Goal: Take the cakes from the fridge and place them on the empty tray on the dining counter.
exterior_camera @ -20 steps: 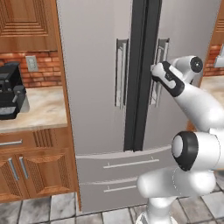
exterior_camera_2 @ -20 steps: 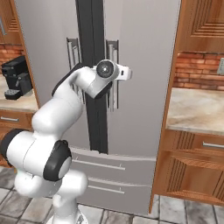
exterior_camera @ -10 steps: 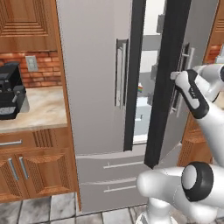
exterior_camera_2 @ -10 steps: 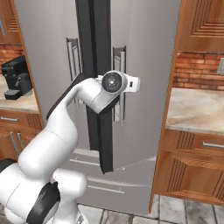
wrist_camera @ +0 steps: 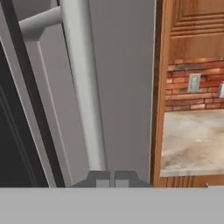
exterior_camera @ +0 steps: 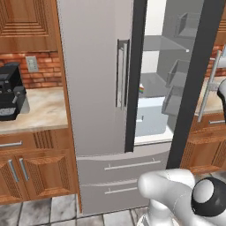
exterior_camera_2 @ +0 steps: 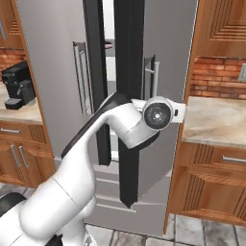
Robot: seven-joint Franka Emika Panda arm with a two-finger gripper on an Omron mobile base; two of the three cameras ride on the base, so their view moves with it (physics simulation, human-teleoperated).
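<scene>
While the hand point(wrist_camera: 111, 178) is nearly shut beside the door's bar handle point(wrist_camera: 83, 87), swing the fridge point(exterior_camera: 95, 88) door fully wide (it blocks reaching in); rainbow cake point(exterior_camera: 141, 89) sits on a middle shelf.

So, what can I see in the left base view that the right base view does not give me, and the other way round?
Left base view: the inside of the fridge, with grey shelves, door bins and a small rainbow-striped piece, probably cake.
Right base view: the open door seen edge-on, the arm's wrist next to it, and a wall socket right of the fridge.
Both: the fridge, the closed left door's handle, and the black coffee machine on the counter.
</scene>
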